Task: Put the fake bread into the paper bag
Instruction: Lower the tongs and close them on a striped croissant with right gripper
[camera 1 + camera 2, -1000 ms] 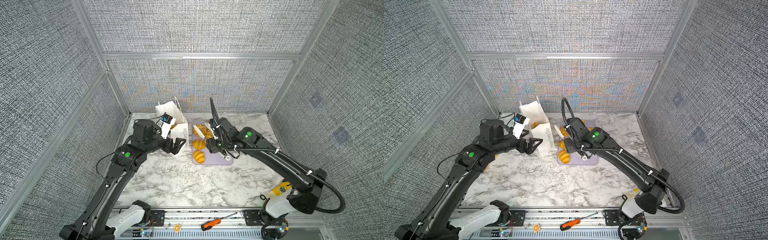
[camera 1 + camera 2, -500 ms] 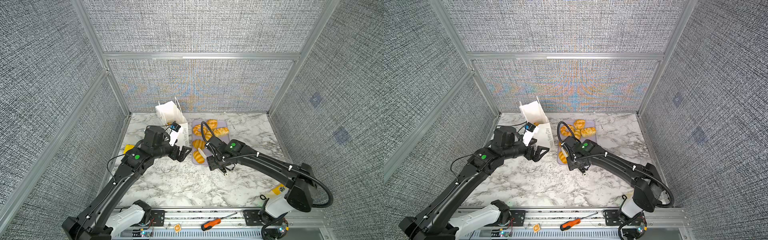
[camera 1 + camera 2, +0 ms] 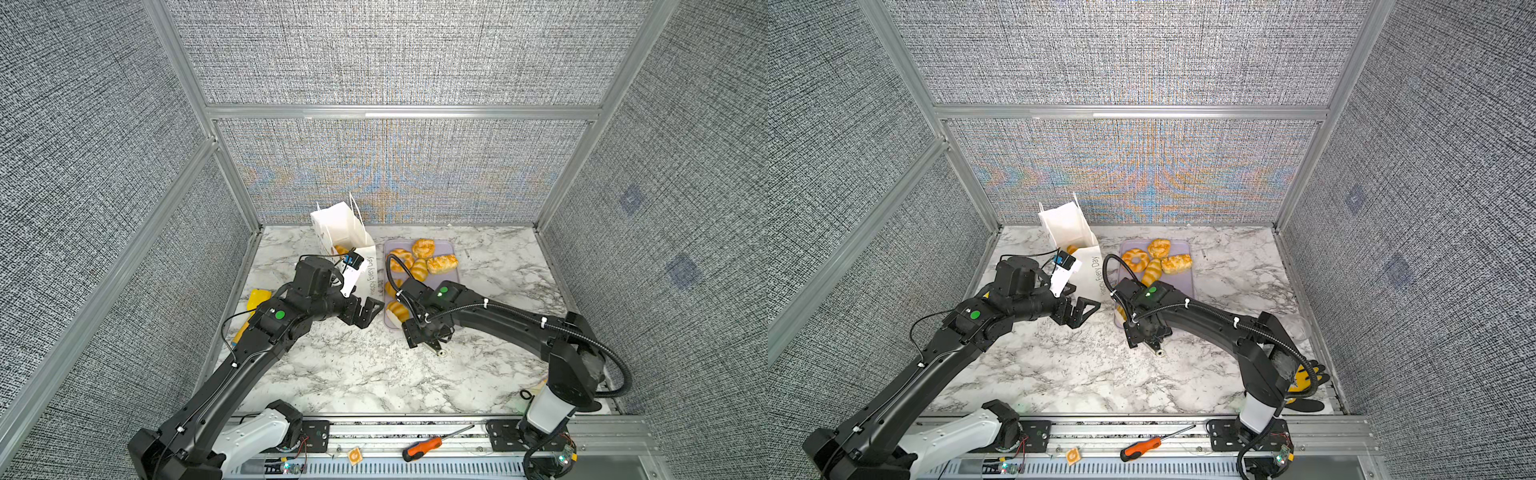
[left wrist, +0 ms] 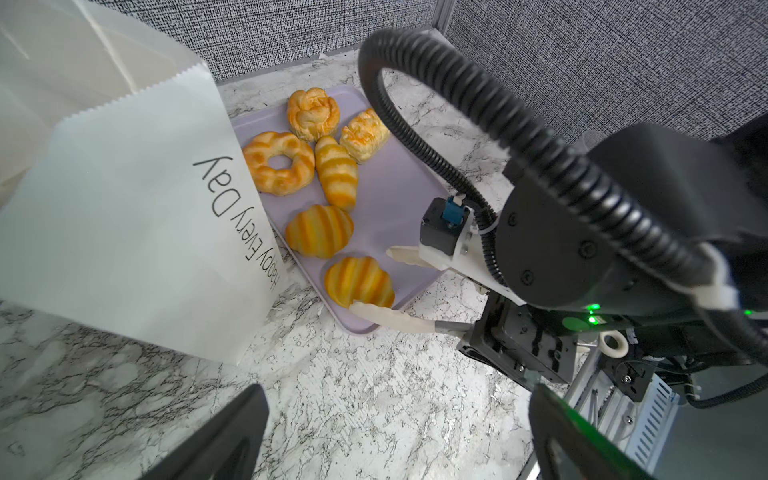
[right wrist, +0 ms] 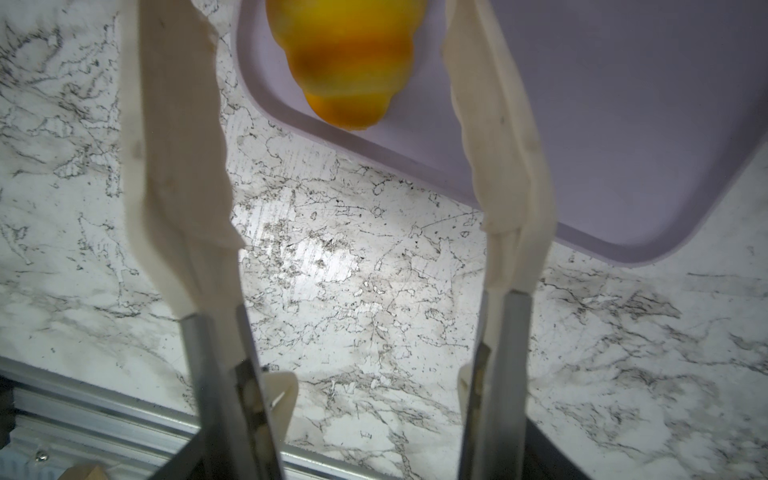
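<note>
Because fake bread (image 3: 419,268) mostly lies on the tray (image 3: 446,247), centre of both top views, right jaws straddle the nearest croissant (image 4: 359,282), open; left jaws, wide open, empty, wait beside the paper bag (image 4: 124,208).

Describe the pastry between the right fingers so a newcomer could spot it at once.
Find the lilac tray beside the white paper bag. At its edge nearest the robot lies a striped croissant, between the right gripper's open fingers. Its striped lookalike sits farther in.

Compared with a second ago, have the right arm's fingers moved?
Yes. The right fingers pulled back along the purple tray, from its far half to its near corner.
</note>
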Robot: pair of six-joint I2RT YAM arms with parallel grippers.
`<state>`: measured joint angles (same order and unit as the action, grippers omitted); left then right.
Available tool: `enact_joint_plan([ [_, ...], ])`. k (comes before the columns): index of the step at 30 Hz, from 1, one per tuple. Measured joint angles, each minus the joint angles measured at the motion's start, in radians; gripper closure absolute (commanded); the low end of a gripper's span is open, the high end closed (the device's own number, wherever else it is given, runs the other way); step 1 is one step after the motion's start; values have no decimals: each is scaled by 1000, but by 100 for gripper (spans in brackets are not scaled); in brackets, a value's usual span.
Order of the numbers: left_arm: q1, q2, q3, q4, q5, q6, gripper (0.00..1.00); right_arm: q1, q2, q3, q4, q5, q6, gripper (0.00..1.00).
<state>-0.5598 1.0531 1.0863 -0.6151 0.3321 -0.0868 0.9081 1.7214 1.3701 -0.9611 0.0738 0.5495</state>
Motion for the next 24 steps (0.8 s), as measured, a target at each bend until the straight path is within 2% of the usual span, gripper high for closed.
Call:
enact_joint_plan([
  [24, -1, -2, 5, -9, -31, 16, 1, -26, 168, 140, -97, 6, -34, 26],
])
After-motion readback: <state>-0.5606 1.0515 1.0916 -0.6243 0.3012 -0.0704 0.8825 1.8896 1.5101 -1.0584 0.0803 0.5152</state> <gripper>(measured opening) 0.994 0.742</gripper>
